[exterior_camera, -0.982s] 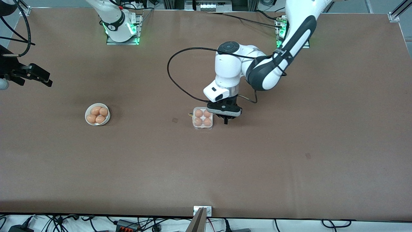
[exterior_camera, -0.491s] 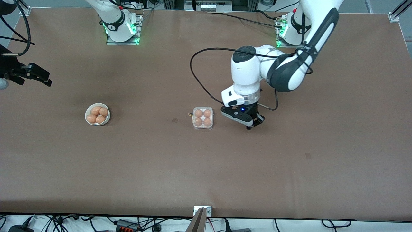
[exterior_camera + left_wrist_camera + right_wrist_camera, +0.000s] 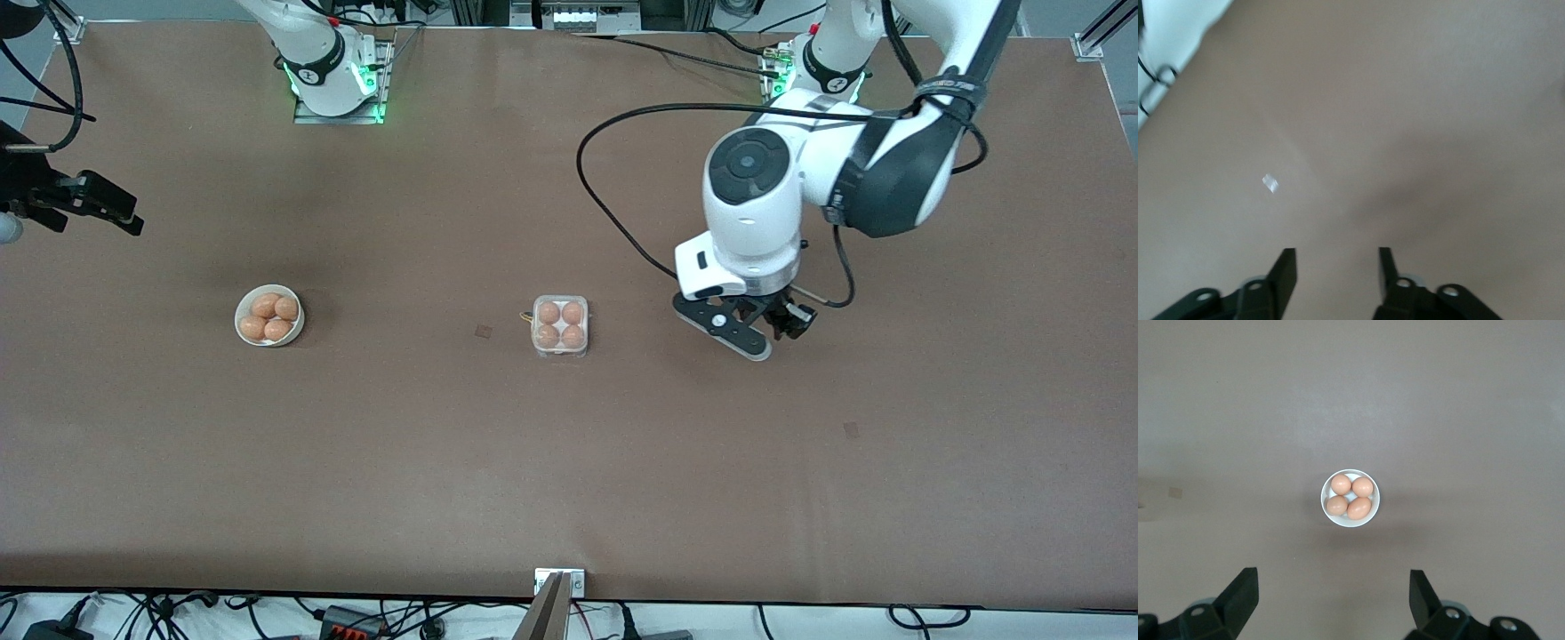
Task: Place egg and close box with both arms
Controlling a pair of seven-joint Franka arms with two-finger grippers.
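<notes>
- Left pincer is hanging over bare desk, toward the left arm's end from the box and well apart from it; in the left wrist view its two fingers are standing apart with only brown surface showing between them, so it is gripping nothing.
- Left arm is reaching down from its base at the top of the front view, with a black cable looping beside it.
- Right pincer is hanging at the right arm's end of the desk, at the edge of the front view; in the right wrist view its fingers are spread wide and holding nothing, and the arm is waiting.
- Bowl, round and white, is lying on the desk below the right pincer's camera, carrying four loose orange-brown eggs.
- Box is sitting near the middle of the desk, between the bowl and the left pincer, with all four cells filled; an egg is lying in each one.
- Whether the clear lid is lying fully shut over the eggs cannot be told from the front view.
- Small dark mark is showing on the desk just beside the box, toward the bowl.
</notes>
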